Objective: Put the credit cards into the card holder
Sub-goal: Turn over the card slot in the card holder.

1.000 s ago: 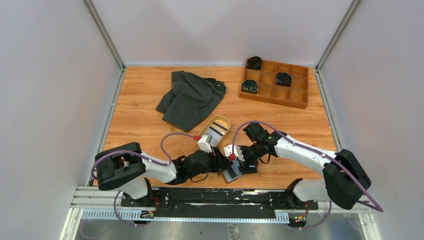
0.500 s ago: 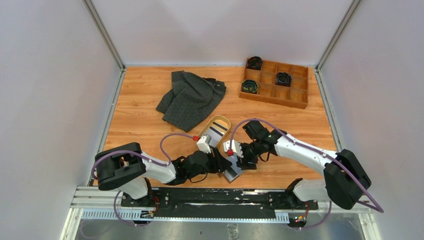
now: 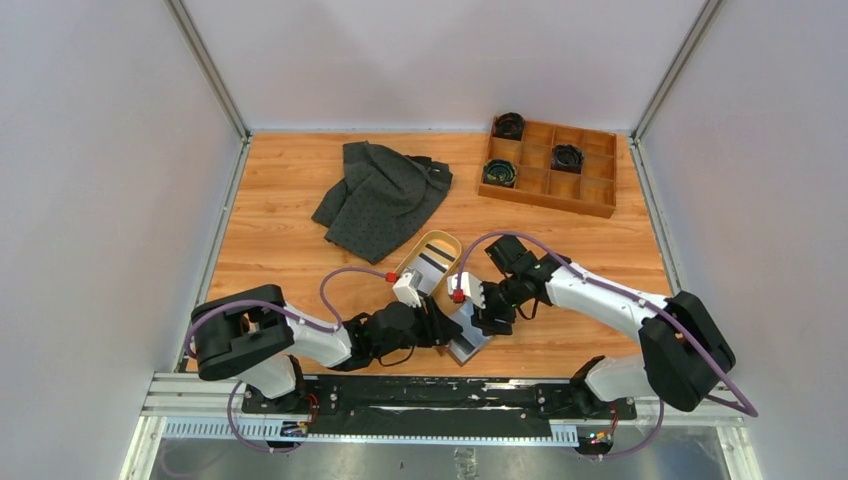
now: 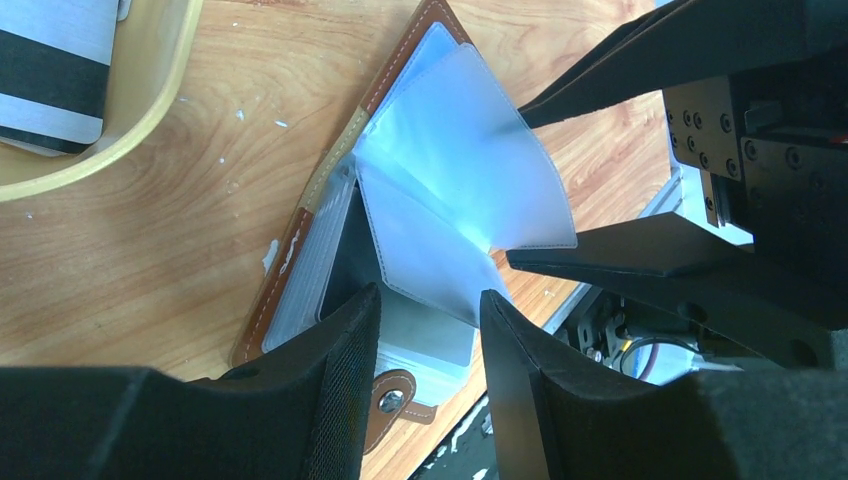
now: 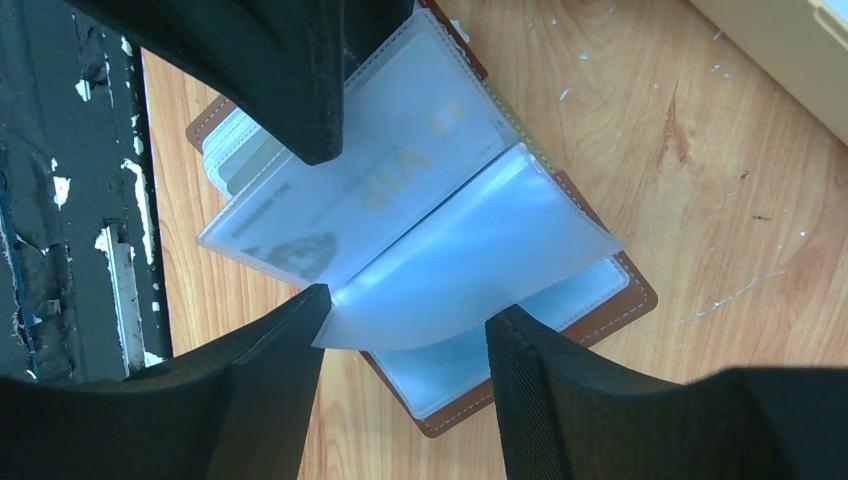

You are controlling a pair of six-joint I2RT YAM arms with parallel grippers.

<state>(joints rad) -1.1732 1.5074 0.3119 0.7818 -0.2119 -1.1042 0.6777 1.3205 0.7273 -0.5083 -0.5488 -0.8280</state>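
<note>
The brown leather card holder (image 3: 468, 342) lies open near the front edge, its clear sleeves fanned up (image 4: 460, 170). One sleeve holds a pale card (image 5: 370, 190) printed "VIP". My left gripper (image 4: 428, 300) stands open just above the sleeve stack by the snap tab (image 4: 392, 400), gripping nothing. One left finger (image 5: 300, 90) rests on the card-filled sleeve. My right gripper (image 5: 405, 312) spans a bowed empty sleeve (image 5: 470, 270) and touches its two edges. Another black-and-white striped credit card (image 4: 50, 70) lies in the oval tan tray (image 3: 447, 243).
A dark grey cloth (image 3: 385, 195) lies at the back middle. A wooden compartment box (image 3: 550, 165) with black coils stands at the back right. The black mounting rail (image 3: 400, 390) runs right below the card holder. Both arms crowd the front centre.
My right gripper has shifted slightly toward the back over the card holder and narrowed its jaws onto the sleeve. The left gripper has barely moved.
</note>
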